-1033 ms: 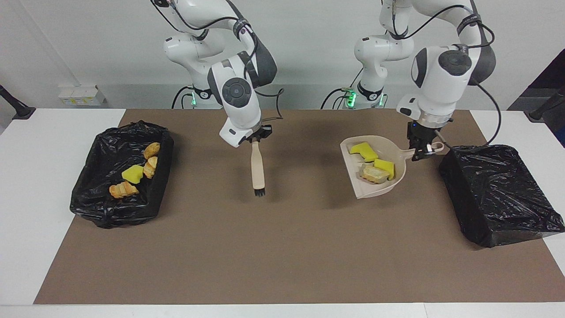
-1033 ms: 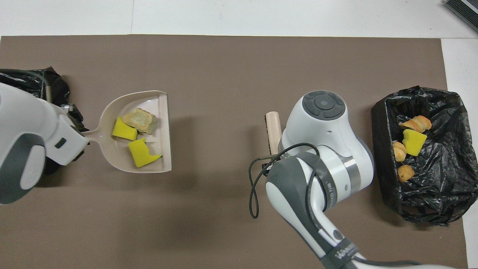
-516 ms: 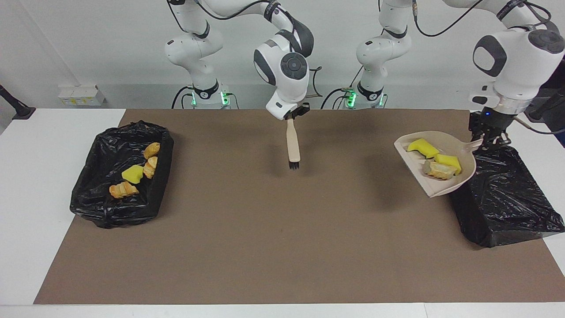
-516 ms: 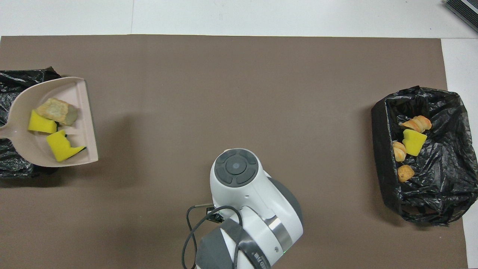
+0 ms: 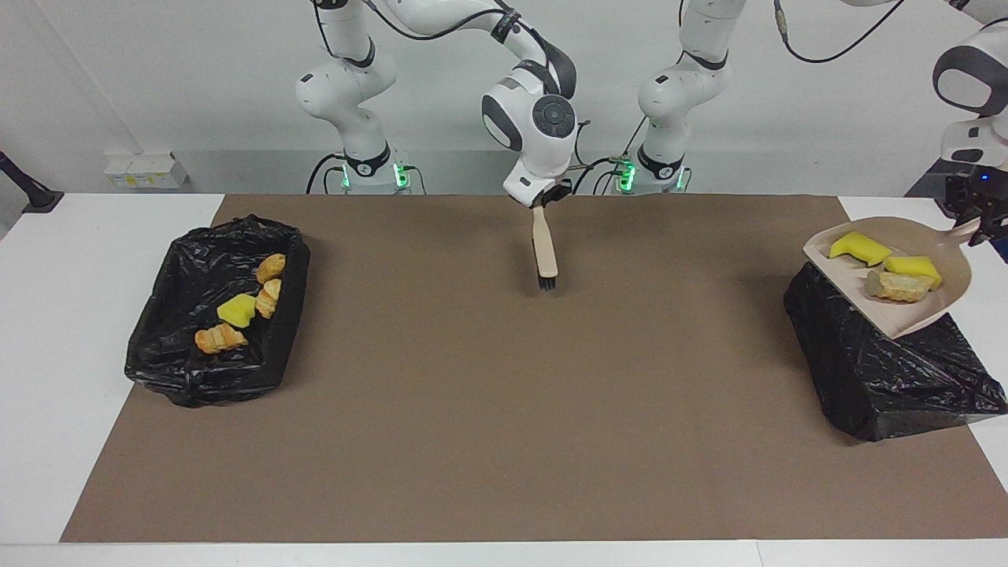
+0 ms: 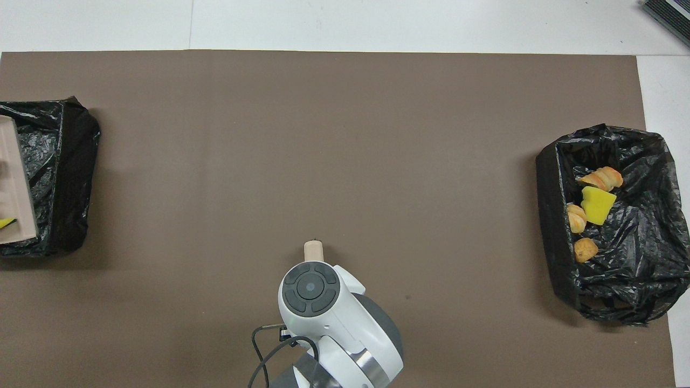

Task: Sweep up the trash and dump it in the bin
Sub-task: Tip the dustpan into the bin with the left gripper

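**Trash: one load raised over a bin, one load already binned**

Trash in the dustpan (image 5: 906,307): two yellow sponge chunks (image 5: 860,247) and a beige bread-like lump (image 5: 894,287). The pan is in the air, tilted, over the black-lined bin (image 5: 882,370) at the left arm's end of the table. In the overhead view only the pan's edge (image 6: 16,183) shows, above that bin (image 6: 64,172).

The left gripper (image 5: 979,224) pinches the dustpan's handle, fingers pressed onto it, out past the bin's outer side.

The right gripper (image 5: 549,197) is clamped on the handle of the hand brush (image 5: 544,250), which hangs bristles down over the brown mat (image 5: 504,409), at mid-table near the robots. From overhead, the arm covers most of the brush; only its end (image 6: 313,250) shows.

The second black-lined bin (image 5: 185,346), at the right arm's end, holds more trash: a yellow sponge piece (image 5: 236,310) among orange-brown bread-like lumps (image 5: 220,338), also seen from overhead (image 6: 597,205).
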Robot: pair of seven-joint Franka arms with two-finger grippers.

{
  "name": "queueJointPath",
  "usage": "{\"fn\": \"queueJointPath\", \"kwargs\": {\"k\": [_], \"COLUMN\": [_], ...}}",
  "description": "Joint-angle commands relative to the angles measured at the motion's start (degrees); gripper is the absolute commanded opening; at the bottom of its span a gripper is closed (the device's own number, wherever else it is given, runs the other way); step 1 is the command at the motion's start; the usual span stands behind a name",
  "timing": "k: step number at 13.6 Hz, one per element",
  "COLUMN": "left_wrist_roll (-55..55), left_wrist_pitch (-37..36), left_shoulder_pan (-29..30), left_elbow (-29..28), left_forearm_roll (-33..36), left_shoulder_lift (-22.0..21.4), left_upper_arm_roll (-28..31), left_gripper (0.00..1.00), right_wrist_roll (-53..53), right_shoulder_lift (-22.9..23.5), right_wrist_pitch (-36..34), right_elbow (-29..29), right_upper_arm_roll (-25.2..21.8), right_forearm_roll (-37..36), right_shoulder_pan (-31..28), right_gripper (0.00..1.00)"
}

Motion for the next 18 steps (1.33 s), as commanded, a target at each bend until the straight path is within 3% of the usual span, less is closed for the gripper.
{"fn": "queueJointPath", "kwargs": {"k": [1, 7, 11, 12, 13, 18], "left_wrist_roll": [0.6, -6.6, -10.6, -10.7, -10.8, -10.6], "left_wrist_pitch": [4.5, 8.1, 7.2, 7.3, 7.4, 3.3], "left_shoulder_pan": [0.0, -3.1, -5.4, -5.0, -4.5, -5.5], "left_elbow": [2.3, -2.0, -1.1, -0.9, 0.1, 3.4], "left_forearm_roll": [6.5, 29.1, 36.3, 37.7, 38.1, 41.5], "left_shoulder_lift": [3.1, 5.2, 6.6, 6.6, 6.6, 4.7], "left_upper_arm_roll": [0.4, 0.3, 0.3, 0.3, 0.3, 0.1], "left_gripper": [0.00, 0.00, 0.00, 0.00, 0.00, 0.00], "right_wrist_roll": [-0.2, -4.0, -3.3, -3.1, -2.7, -2.7], "right_shoulder_lift": [0.5, 0.7, 1.7, 1.8, 1.9, 1.4], "right_wrist_pitch": [2.4, 4.6, 7.3, 6.8, 6.4, 2.5], "right_elbow": [-1.3, -4.0, -4.9, -4.5, -3.9, 0.7], "right_upper_arm_roll": [0.0, 0.0, 0.0, -0.1, -0.1, -0.5], "right_forearm_roll": [2.1, 2.1, 2.1, 2.1, 2.0, 1.3], "right_shoulder_pan": [0.1, 1.4, 2.4, 2.3, 2.3, -0.3], "right_gripper": [0.00, 0.00, 0.00, 0.30, 0.99, 1.00]}}
